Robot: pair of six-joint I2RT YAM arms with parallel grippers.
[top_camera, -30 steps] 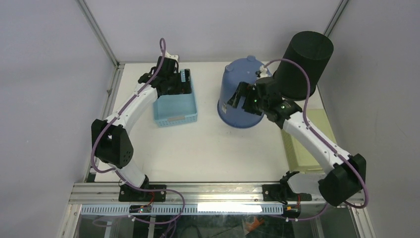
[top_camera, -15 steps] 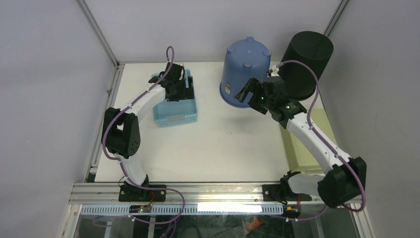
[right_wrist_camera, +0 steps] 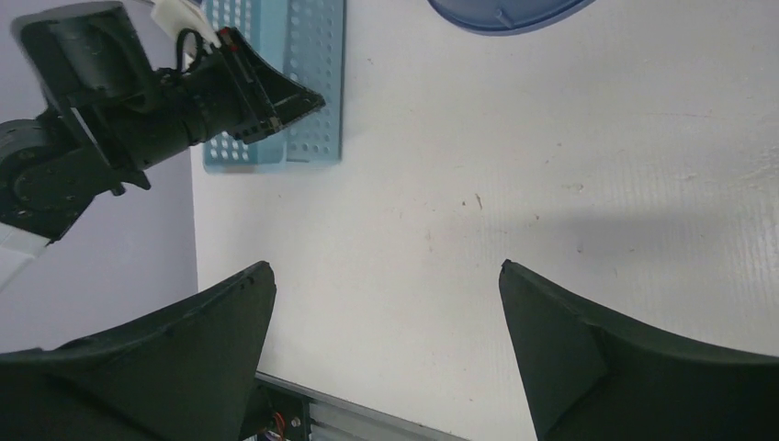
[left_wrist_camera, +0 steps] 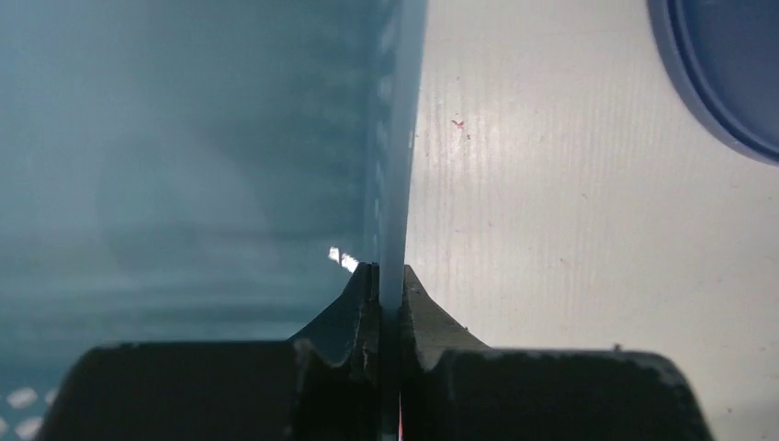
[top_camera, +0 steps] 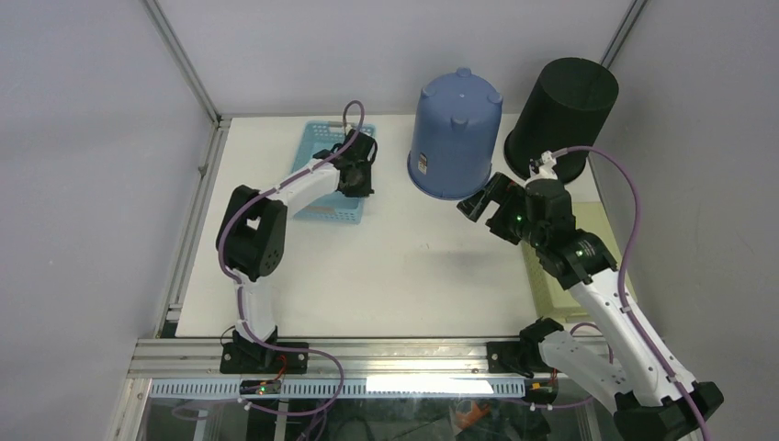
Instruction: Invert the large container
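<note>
The large container, a blue bucket, stands mouth down on the table at the back with its footed base on top. Its rim also shows in the left wrist view and the right wrist view. My right gripper hangs open just in front of its right side, apart from it, with only bare table between the fingers. My left gripper is shut on the thin right wall of a light blue perforated basket, pinched between the fingertips.
A tall black cylinder stands right of the bucket at the back corner. A pale green tray lies at the table's right edge under my right arm. The left arm and the basket appear in the right wrist view.
The bucket moved toward the back of the table, still standing base up, and the right gripper drew back from it. The left gripper moved to the basket's right wall and shut on it.
</note>
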